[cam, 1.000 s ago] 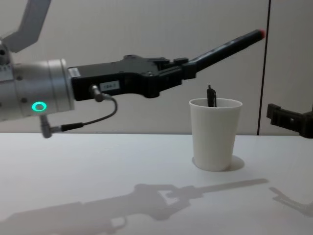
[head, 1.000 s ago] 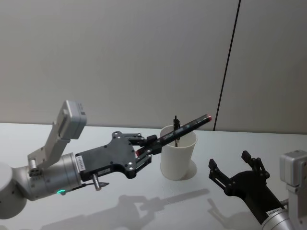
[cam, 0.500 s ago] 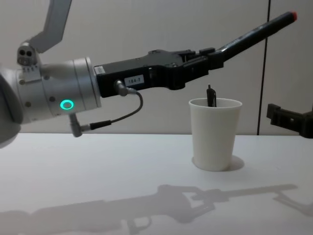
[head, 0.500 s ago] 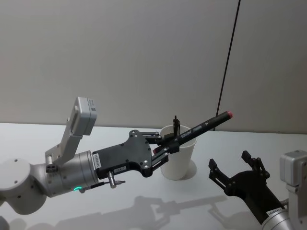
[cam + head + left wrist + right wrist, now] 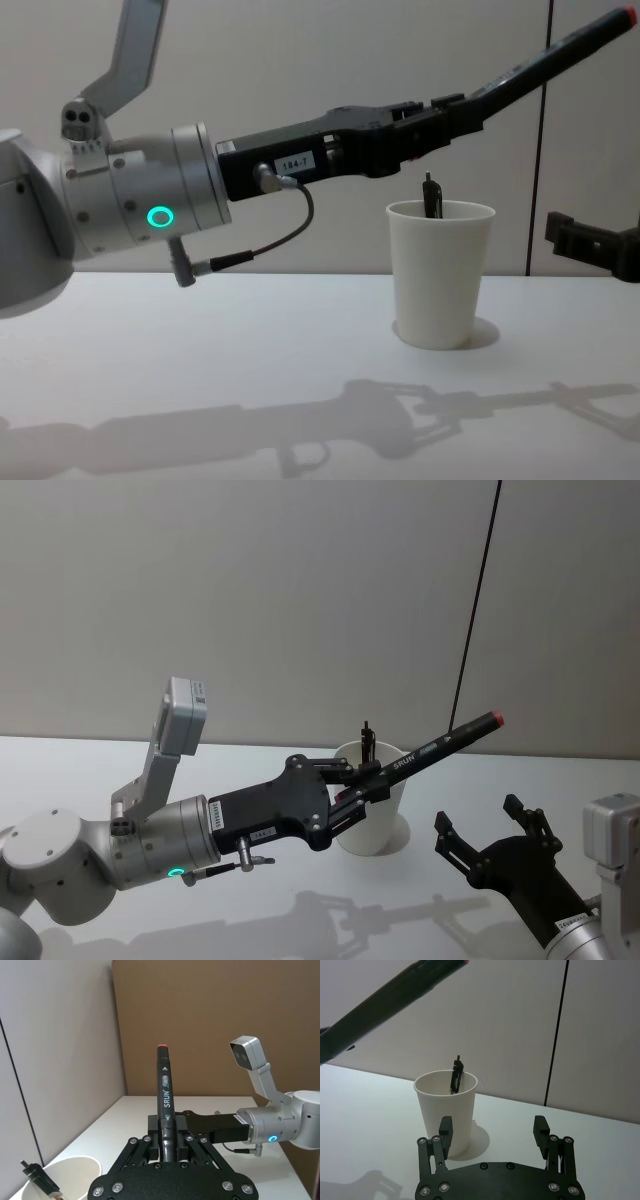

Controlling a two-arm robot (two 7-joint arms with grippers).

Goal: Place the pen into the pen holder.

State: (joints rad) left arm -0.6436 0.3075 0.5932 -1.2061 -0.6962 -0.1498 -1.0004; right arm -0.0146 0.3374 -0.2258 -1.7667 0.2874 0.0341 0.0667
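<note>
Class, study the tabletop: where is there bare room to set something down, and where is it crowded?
Bare: the table left of the pen holder, under the left arm, and the strip in front of it. Crowded: above the holder, where the left claw grips the pen, and its right side, by the open right claw.

Left claw [image 5: 372, 773], pen [image 5: 450, 739] farther right

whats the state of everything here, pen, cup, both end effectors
marker: gripped at its lower end, tilted, red tip high, not in the cup
cup: upright on the table, holding a thin black item
left end effector: shut on the marker, raised by the cup's rim
right end effector: open, empty, low beside the cup
</note>
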